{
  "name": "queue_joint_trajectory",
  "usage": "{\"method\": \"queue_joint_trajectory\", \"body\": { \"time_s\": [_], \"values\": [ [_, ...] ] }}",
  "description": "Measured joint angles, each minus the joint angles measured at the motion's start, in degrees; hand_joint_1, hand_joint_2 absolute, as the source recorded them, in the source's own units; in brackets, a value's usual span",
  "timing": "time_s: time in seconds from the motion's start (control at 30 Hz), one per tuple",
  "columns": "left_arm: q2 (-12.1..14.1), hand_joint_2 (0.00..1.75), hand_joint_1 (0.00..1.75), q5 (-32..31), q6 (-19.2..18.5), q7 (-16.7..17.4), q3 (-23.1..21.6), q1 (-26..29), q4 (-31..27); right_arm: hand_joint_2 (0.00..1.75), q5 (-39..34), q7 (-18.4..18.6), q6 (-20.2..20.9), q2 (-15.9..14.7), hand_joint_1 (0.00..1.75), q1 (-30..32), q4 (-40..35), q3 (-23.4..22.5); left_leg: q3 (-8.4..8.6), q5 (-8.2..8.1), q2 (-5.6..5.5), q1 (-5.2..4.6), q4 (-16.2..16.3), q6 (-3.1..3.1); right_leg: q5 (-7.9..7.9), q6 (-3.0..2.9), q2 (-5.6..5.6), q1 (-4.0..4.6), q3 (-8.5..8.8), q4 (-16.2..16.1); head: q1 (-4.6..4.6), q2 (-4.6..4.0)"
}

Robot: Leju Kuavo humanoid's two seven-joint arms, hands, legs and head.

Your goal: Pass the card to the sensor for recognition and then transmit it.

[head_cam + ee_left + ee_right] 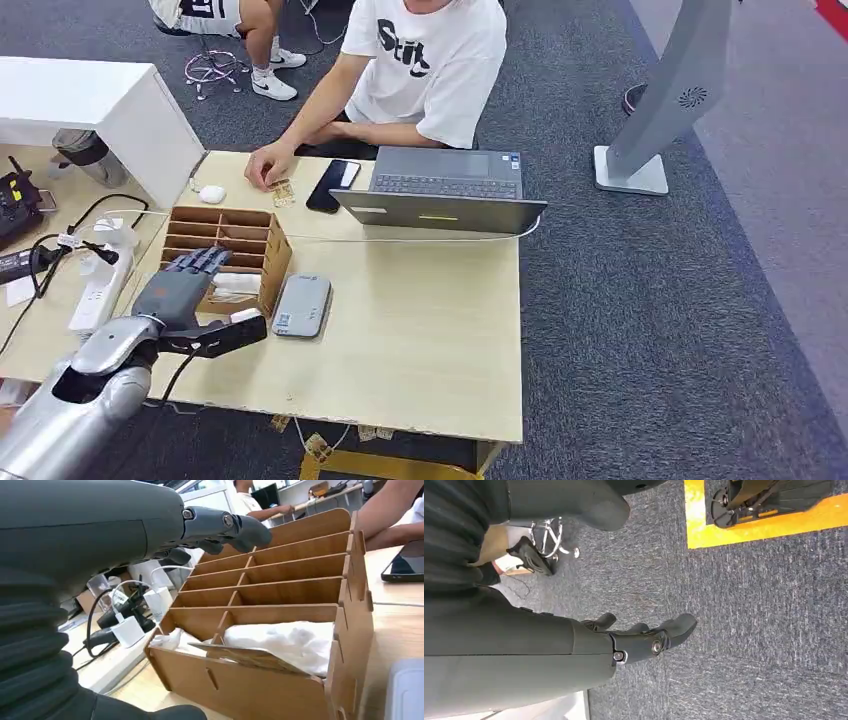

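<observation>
Your left hand (185, 285) is hovering with fingers (227, 527) spread and holding nothing over the wooden divider box (232, 252), where the card (245, 655) is lying flat on white wrapping, so you are risking snagging a partition or grabbing the wrapping instead.

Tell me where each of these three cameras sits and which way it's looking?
Head view: high on the robot, looking down at the pale wooden table; its silver left arm and left hand reach over the brown wooden compartment box.
Left wrist view: behind the left hand, facing that box from close by.
Right wrist view: behind the hanging right hand, looking at grey carpet.
Shared: head and left wrist views both show the box and left hand.
</observation>
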Motion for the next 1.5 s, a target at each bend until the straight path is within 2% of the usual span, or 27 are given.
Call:
{"method": "queue_joint_trajectory", "body": {
  "time_s": [0.13,0.23,0.27,0.3,0.33,0.37,0.4,0.53,0.73,1.07,1.17,1.3,1.43,1.5],
  "values": [
    [-0.18,1.75,0.33,-0.33,0.00,0.02,-0.22,-0.32,0.61,1.75,0.13,0.00,0.00,0.00,0.00,0.00,0.00,-0.04,0.00,0.00,0.00,0.00,0.00,0.00,0.00,0.00,0.00,0.00,0.00,0.00,0.00,0.00],
    [-0.20,1.75,0.54,-0.44,0.00,0.07,-0.88,-0.49,1.07,1.75,0.22,0.00,0.00,0.00,0.00,-0.01,0.00,-0.04,0.00,0.00,0.00,0.00,0.00,0.00,0.00,0.00,0.00,0.00,0.00,0.00,-0.02,0.00],
    [-0.26,1.75,0.56,-0.55,0.00,0.11,-0.94,-0.49,1.22,1.75,0.31,0.02,0.02,0.00,0.00,-0.01,0.00,-0.04,0.00,0.00,0.00,0.00,0.00,0.00,0.00,0.00,0.00,0.00,0.00,0.00,0.00,0.00],
    [-0.33,1.75,0.75,-0.59,0.00,0.11,-1.03,-0.54,1.42,1.75,0.33,0.02,0.09,0.00,0.00,-0.01,0.00,-0.04,0.00,0.00,0.00,0.00,0.00,0.00,0.00,0.00,0.00,0.00,0.00,0.00,-0.02,0.00],
    [-0.37,1.75,1.03,-0.77,0.00,0.13,-1.09,-0.62,1.60,1.75,0.42,0.02,0.09,0.00,0.00,-0.01,0.00,-0.07,0.00,0.00,0.00,0.00,0.00,0.00,0.00,0.00,0.00,0.00,0.00,0.00,0.00,0.00],
    [-0.53,1.75,1.41,-0.90,0.02,0.15,-1.23,-0.73,1.88,1.75,0.57,0.02,0.09,0.00,0.00,-0.01,0.00,-0.09,0.00,0.00,-0.01,0.00,0.00,0.00,0.00,0.00,0.00,0.00,0.00,0.00,0.00,0.00],
    [-0.59,1.75,1.57,-0.99,0.04,0.17,-1.36,-0.76,2.12,1.75,0.61,0.00,0.09,0.00,0.00,-0.04,0.00,-0.11,0.00,0.00,-0.01,0.00,0.00,0.00,0.00,0.00,0.00,0.00,0.00,0.00,0.00,0.00],
    [-1.11,1.75,1.75,-1.64,1.10,0.50,-1.88,-0.75,2.93,1.75,1.12,-0.09,-0.09,0.00,0.00,-0.03,0.00,-0.33,0.00,0.00,0.00,0.00,0.00,0.00,0.00,0.00,0.00,0.00,0.00,0.00,0.00,0.00],
    [-2.43,1.75,1.75,-4.16,4.94,1.20,-2.14,-0.95,4.22,1.75,1.79,-0.20,-0.07,0.04,0.00,-0.04,0.00,-0.46,0.00,0.00,0.00,-0.01,0.00,0.00,0.00,0.00,0.00,-0.02,0.01,0.00,0.00,0.00],
    [-6.08,1.75,1.75,-7.63,12.46,1.86,-1.79,-0.56,6.16,1.75,3.54,-0.22,0.22,0.28,0.00,-0.17,0.00,-0.85,-0.03,0.00,-0.05,-0.01,0.00,0.00,0.00,0.00,-0.03,-0.02,0.02,0.00,0.00,0.00],
    [-7.33,1.75,1.75,-8.55,14.84,0.96,-0.28,-0.26,6.40,1.75,4.24,-0.37,0.24,0.31,0.00,-0.17,0.00,-1.01,-0.03,0.00,-0.05,-0.01,0.00,0.00,0.00,0.00,-0.03,-0.02,0.02,0.00,0.00,0.00],
    [-8.90,1.75,1.75,-9.12,21.01,-0.64,2.73,-0.04,6.14,1.75,4.94,-0.68,0.15,0.31,0.00,-0.21,0.00,-1.40,-0.02,0.00,-0.05,-0.01,0.01,0.00,0.00,0.00,-0.03,-0.02,0.02,0.00,0.00,0.00],
    [-9.75,1.75,1.75,-9.05,22.69,-1.40,5.14,-0.04,5.11,1.75,5.31,-0.72,0.02,0.31,0.00,-0.24,0.00,-1.49,-0.02,0.00,-0.05,-0.01,0.01,0.00,0.00,0.00,-0.02,-0.02,0.01,0.00,0.00,0.00],
    [-10.19,1.75,1.75,-8.14,25.85,-2.88,6.22,0.04,4.22,1.75,5.46,-0.85,-0.09,0.31,0.00,-0.25,0.00,-1.57,-0.03,0.00,-0.05,0.00,0.01,0.00,0.00,0.00,-0.02,-0.01,0.01,0.00,0.00,0.00]
  ]
}}
